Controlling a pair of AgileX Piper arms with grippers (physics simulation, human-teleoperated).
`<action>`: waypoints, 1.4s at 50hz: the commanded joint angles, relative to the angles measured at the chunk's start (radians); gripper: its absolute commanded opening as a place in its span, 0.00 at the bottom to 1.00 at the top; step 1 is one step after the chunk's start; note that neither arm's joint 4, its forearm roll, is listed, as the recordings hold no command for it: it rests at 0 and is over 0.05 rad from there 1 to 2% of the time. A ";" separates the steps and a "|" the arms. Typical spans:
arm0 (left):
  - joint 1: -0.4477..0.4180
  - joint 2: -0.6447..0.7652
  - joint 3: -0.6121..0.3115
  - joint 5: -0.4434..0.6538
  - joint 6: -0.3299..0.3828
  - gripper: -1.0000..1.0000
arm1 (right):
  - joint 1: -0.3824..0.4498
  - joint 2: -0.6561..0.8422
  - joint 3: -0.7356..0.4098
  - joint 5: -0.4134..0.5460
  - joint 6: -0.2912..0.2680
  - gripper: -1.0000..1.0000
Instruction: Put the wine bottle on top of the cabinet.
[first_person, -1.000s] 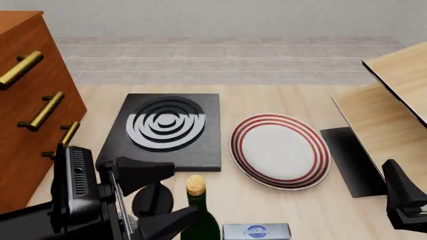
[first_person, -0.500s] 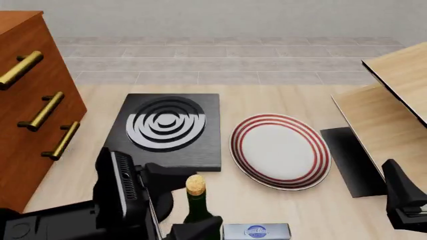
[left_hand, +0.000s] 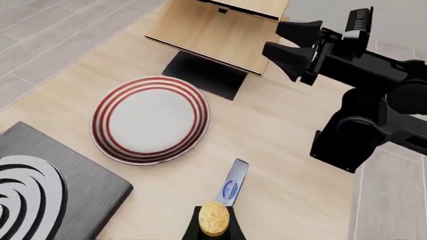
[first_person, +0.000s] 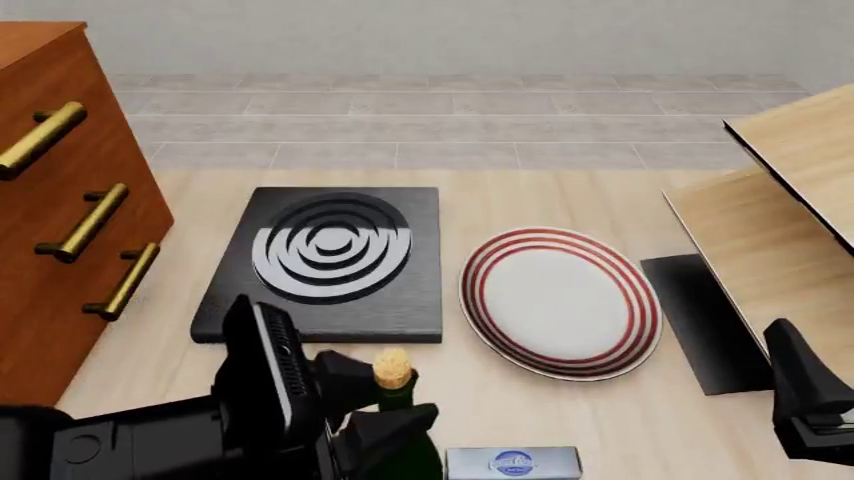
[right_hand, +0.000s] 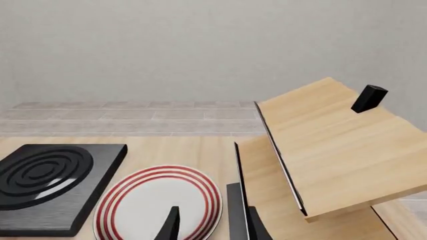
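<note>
The wine bottle (first_person: 391, 378) stands at the table's front edge, with its tan cork and dark green neck showing. Its cork also shows in the left wrist view (left_hand: 214, 218). My left gripper (first_person: 383, 400) is open, with one finger on each side of the bottle's neck. I cannot tell whether they touch the glass. The reddish-brown cabinet (first_person: 60, 230) with brass handles stands at the far left. My right gripper (left_hand: 285, 44) is open and empty at the front right, away from the bottle.
A black slab with silver rings (first_person: 327, 262) lies left of centre. A red-striped plate (first_person: 561, 300) lies beside it. A small blue-labelled box (first_person: 514, 463) sits right of the bottle. Pale slanted wood panels (first_person: 787, 200) on a black base (first_person: 701, 320) stand at the right.
My left gripper has moved right from beside the cabinet to the bottle, and its fingers now flank the neck. It now hides a small black knob-shaped object. The right arm has not moved.
</note>
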 joint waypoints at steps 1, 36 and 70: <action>0.015 -0.006 -0.024 0.026 0.045 0.00 | 0.000 -0.001 0.000 0.001 0.001 1.00; 0.114 -0.132 -0.237 0.315 0.046 0.00 | 0.000 -0.004 -0.001 0.006 0.000 1.00; 0.258 -0.303 -0.341 0.551 0.101 0.00 | 0.000 -0.004 -0.002 0.007 0.000 1.00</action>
